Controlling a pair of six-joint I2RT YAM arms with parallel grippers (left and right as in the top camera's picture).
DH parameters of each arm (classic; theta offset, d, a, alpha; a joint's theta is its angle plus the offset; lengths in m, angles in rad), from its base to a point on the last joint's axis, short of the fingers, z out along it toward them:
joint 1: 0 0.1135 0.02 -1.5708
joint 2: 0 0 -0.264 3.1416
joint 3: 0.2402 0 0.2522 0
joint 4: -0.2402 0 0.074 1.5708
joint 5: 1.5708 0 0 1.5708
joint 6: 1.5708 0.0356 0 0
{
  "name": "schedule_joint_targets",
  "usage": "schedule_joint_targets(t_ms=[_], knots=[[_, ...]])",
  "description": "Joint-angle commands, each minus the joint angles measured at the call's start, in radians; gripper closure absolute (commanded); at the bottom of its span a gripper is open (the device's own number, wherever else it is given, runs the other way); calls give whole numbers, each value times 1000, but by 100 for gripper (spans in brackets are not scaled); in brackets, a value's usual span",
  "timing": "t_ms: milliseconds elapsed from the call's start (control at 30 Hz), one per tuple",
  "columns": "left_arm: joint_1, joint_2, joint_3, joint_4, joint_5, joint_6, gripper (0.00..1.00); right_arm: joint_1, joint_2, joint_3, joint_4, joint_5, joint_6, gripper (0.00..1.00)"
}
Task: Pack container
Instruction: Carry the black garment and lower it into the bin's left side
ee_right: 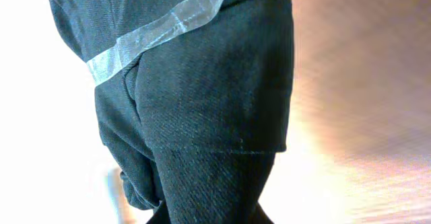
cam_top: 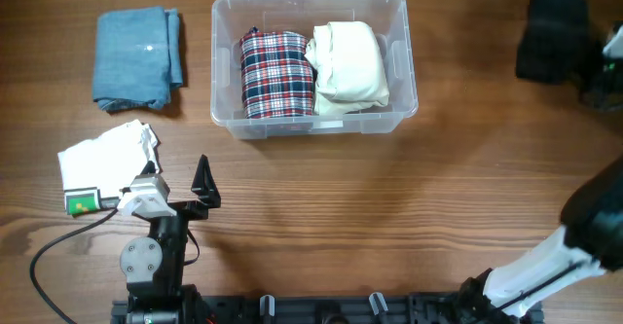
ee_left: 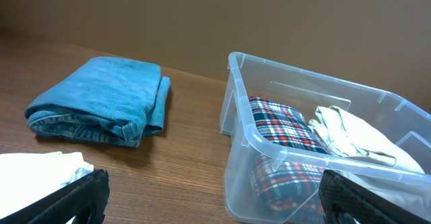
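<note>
The clear container (cam_top: 311, 1) stands at the back middle of the table. Inside lie a folded plaid cloth (cam_top: 277, 71) on the left and a cream cloth (cam_top: 348, 61) on the right. In the left wrist view the container (ee_left: 242, 109) is at the right with the plaid cloth (ee_left: 283, 126) and cream cloth (ee_left: 357, 140) showing. My left gripper (cam_top: 175, 173) (ee_left: 212, 204) stands open over bare wood, short of the container's front left corner. At the far right, my right gripper (cam_top: 584, 66) (ee_right: 209, 214) is shut on a black cloth (cam_top: 552, 32) (ee_right: 209, 83) that fills its view.
A folded blue denim cloth (cam_top: 136, 56) (ee_left: 108, 96) lies left of the container. A white cloth (cam_top: 102, 159) (ee_left: 34, 167) with a green tag (cam_top: 83, 202) lies just left of my left gripper. The right arm (cam_top: 545, 266) rises from the front right corner.
</note>
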Motion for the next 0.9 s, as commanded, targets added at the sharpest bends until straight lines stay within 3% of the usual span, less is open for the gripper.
schedule_joint_targets(t_ms=[0, 167, 267, 433, 567, 867], knots=[[9, -3, -8, 0, 8, 9, 0, 85, -234, 17, -7, -140, 116, 96], [9, -3, -8, 0, 8, 9, 0, 273, -416, 16, -22, -78, 233, 96], [9, -3, -8, 0, 8, 9, 0, 484, -451, 16, -28, 49, 396, 96], [9, -3, -8, 0, 8, 9, 0, 779, -400, 13, -19, 267, 626, 96], [9, -3, -8, 0, 8, 9, 0, 981, -321, 13, 45, 428, 716, 96], [9, -3, -8, 0, 8, 9, 0, 1141, -121, 13, 123, 475, 817, 96]])
